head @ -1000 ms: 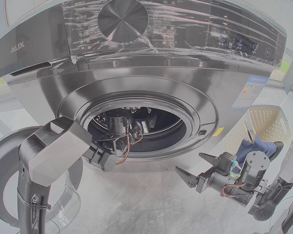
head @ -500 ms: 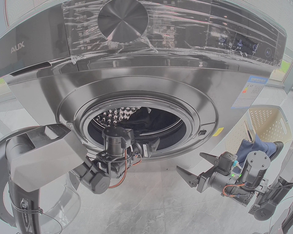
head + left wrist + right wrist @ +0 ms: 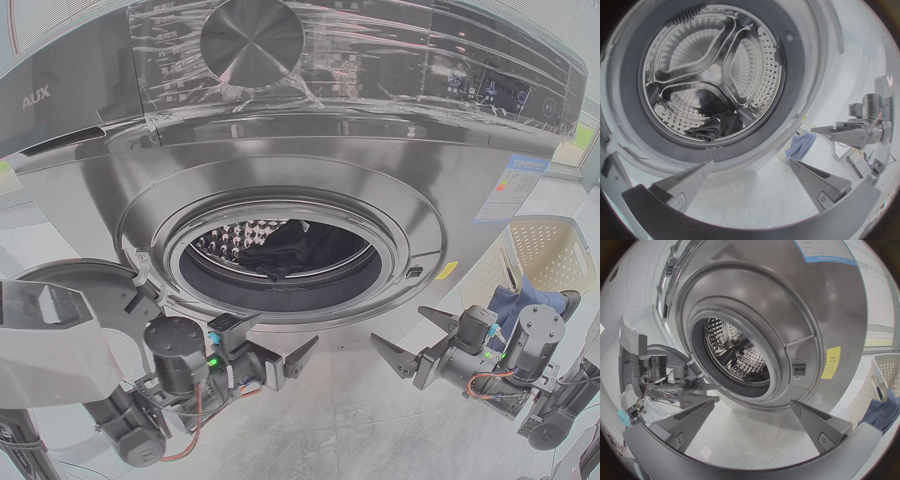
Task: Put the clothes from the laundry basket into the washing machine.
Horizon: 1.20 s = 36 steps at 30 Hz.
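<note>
The washer [image 3: 300, 162] takes up the top and middle of the head frame. Its door [image 3: 94, 275] hangs open at mid-left and its drum mouth is unobstructed. The basket [image 3: 550, 250] stands at the right edge, just beside the washer.

My left end effector [image 3: 284, 328] is released and empty, low in front of the drum mouth. My right end effector [image 3: 397, 323] is also spread wide and empty, at lower right near the basket.

A blue cloth [image 3: 531, 306] drapes over the basket's rim, and a black cloth [image 3: 281, 247] lies inside the drum, so I judge the blue one is next.

The risks:
- A shallow pinch could let it slip to the floor.
- A trailing end could snag the perforated basket and drag it.
- My right arm could clip my left one, which sits in the path.
</note>
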Available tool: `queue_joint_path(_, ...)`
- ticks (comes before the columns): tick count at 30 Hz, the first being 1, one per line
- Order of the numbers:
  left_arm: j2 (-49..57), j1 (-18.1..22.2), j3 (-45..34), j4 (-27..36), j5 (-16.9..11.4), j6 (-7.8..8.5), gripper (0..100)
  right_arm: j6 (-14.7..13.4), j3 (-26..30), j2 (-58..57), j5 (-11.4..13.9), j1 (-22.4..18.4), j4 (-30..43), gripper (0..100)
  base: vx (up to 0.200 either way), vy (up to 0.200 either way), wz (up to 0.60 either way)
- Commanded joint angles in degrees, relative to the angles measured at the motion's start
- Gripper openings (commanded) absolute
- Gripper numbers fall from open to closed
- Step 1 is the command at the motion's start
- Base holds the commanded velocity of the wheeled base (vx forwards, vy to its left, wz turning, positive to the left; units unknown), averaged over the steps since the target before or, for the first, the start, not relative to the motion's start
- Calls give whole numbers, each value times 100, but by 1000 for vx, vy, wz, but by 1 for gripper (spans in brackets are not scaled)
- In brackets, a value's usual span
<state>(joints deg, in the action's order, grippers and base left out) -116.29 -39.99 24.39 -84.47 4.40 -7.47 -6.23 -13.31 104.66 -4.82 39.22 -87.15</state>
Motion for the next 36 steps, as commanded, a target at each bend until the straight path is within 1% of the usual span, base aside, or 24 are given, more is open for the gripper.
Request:
queue_joint_path(1, 1196, -80, -1130, -404, -1, 97, 100, 69, 145, -420, 7, -318, 31, 100, 0, 0, 0)
queue_joint_path(4, 1512, -44, -1376, -404, -1, 79, 100, 60, 233, -481, 16, -274, -12, 100, 0, 0, 0)
queue_joint_path(6, 1688, -53, -1525, -404, -1, 97, 100, 52, 277, -516, -2, -230, -12, 100, 0, 0, 0)
queue_joint_path(10, 1917, -132, -1780, -404, 26, 150, 100, 52, 338, -648, -19, -230, 40, 100, -200, 0, 0)
queue_joint_path(15, 2163, -150, -1991, -404, 26, 141, 100, 69, 549, -833, -28, -283, 49, 100, -200, 0, 0)
queue_joint_path(16, 2295, -141, -2132, -404, 17, 141, 100, 69, 681, -903, -28, -309, 49, 100, 0, 0, 0)
queue_joint_path(19, 2462, -124, -2255, -404, 17, 141, 100, 69, 786, -1009, -28, -371, 49, 100, 0, 0, 0)
queue_joint_path(21, 2602, -88, -2351, -404, 17, 123, 100, 69, 892, -1105, -28, -494, 49, 100, 0, 0, 0)
queue_joint_path(26, 2883, -53, -2439, -369, 26, 97, 100, 69, 1015, -1281, -37, -617, 67, 100, -200, 0, 0)
queue_joint_path(28, 3138, -36, -2439, -237, 35, 97, 100, 69, 1103, -1422, -37, -661, 75, 100, -100, 0, 0)
queue_joint_path(30, 3499, -36, -2439, 124, 122, 88, 100, 69, 1261, -1685, -37, -705, 190, 100, 0, 0, 0)
queue_joint_path(31, 3499, -36, -2439, 124, 122, 88, 100, 69, 1261, -1685, -37, -705, 190, 100, 0, 0, 0)
queue_joint_path(32, 3780, -36, -2439, 466, 175, 97, 100, 69, 1331, -1861, -37, -766, 304, 100, 0, 0, 0)
queue_joint_path(36, 4501, -27, -2439, 1284, 193, 106, 100, 69, 1331, -2274, -46, -916, 708, 100, 0, 0, 0)
